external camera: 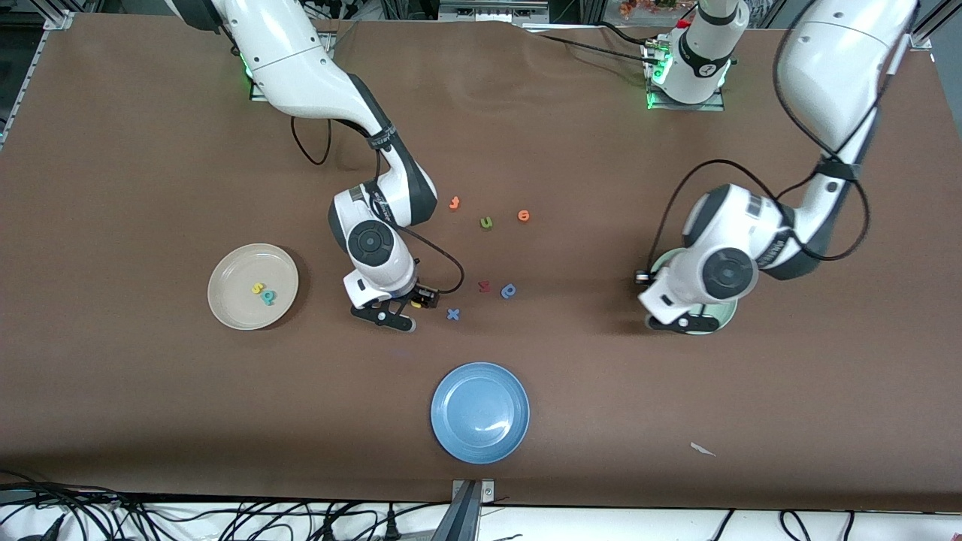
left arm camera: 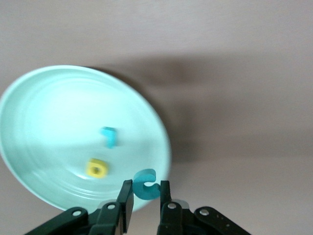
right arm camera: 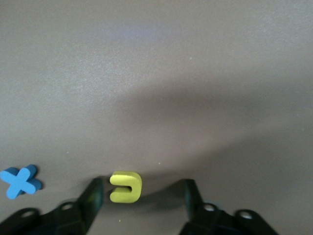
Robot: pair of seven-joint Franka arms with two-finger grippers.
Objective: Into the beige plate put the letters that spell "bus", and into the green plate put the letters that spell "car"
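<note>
**tabletop_tim:** Where's the last "bus" letter? The beige plate (external camera: 253,286) only has the yellow s (external camera: 257,288) and the teal b (external camera: 267,297) in it.

**gripgeek:** The yellow u (right arm camera: 126,186) is on the table, right under the right gripper (external camera: 412,303). In the right wrist view it lies between the two fingers (right arm camera: 93,196) but off-centre, almost against one and well clear of the other. The jaws are spread with nothing pinched yet. I'd guess the next move is a squeeze across the u's short width.

**tabletop_tim:** Which way is the plate from there?

**gripgeek:** In the front view, about 9 o'clock from the gripper, toward the right arm's end of the table. The blue x (external camera: 452,314) is just beside the gripper at roughly 3 o'clock, so a sloppy close could nudge it.

**tabletop_tim:** And the left arm?

**gripgeek:** The left gripper (left arm camera: 145,196) is pinching the teal c (left arm camera: 145,184) over the rim of the green plate (left arm camera: 29,161). The yellow a (left arm camera: 97,168) and teal r (left arm camera: 109,136) already sit inside. That arm is nowhere near the u, so the u looks like the right arm's job.
</note>
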